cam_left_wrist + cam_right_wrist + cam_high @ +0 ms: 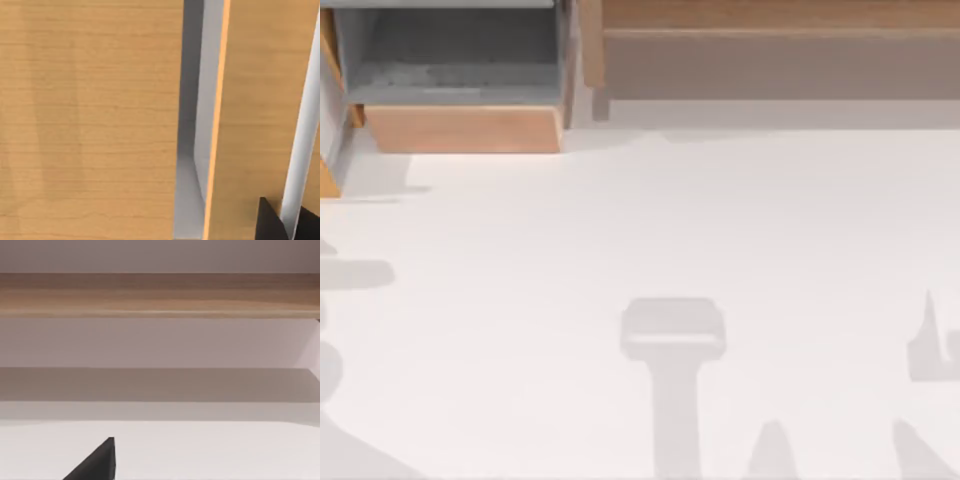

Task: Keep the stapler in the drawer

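The drawer (460, 90) sits pulled open at the white tabletop's (640, 230) far left, grey inside, next to the wooden shelf (770, 50). Can't tell how either hand is set.

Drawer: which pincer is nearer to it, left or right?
Left, probably. The left pincer sits close against tan wood panels by the drawer; the right pincer faces the shelf unit, farther off.

The drawer (460, 95) sits at the table's (640, 260) far left, the shelf unit (770, 50) to its right.
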Robot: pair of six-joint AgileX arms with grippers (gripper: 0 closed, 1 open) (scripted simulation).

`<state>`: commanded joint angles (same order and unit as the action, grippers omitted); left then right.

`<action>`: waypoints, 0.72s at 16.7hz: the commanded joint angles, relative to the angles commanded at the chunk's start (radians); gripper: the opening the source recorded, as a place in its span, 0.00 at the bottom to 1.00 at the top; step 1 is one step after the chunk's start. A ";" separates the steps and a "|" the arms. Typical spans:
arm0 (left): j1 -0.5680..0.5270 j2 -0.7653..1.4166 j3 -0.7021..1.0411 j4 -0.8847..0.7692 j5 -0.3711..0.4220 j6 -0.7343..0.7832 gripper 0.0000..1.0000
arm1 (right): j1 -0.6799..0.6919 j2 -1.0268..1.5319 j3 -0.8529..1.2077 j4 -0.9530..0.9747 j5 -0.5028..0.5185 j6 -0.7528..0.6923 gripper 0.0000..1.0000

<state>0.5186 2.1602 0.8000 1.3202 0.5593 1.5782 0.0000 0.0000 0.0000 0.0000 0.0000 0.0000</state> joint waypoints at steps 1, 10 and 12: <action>-0.011 0.014 0.037 -0.017 -0.013 -0.001 0.00 | 0.000 0.000 0.000 0.000 0.000 0.000 1.00; -0.058 0.074 0.175 -0.098 -0.063 -0.004 0.00 | 0.000 0.000 0.000 0.000 0.000 0.000 1.00; -0.070 0.099 0.212 -0.123 -0.072 -0.004 0.00 | 0.000 0.000 0.000 0.000 0.000 0.000 1.00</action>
<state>0.4482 2.2587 1.0116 1.1976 0.4874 1.5742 0.0000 0.0000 0.0000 0.0000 0.0000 0.0000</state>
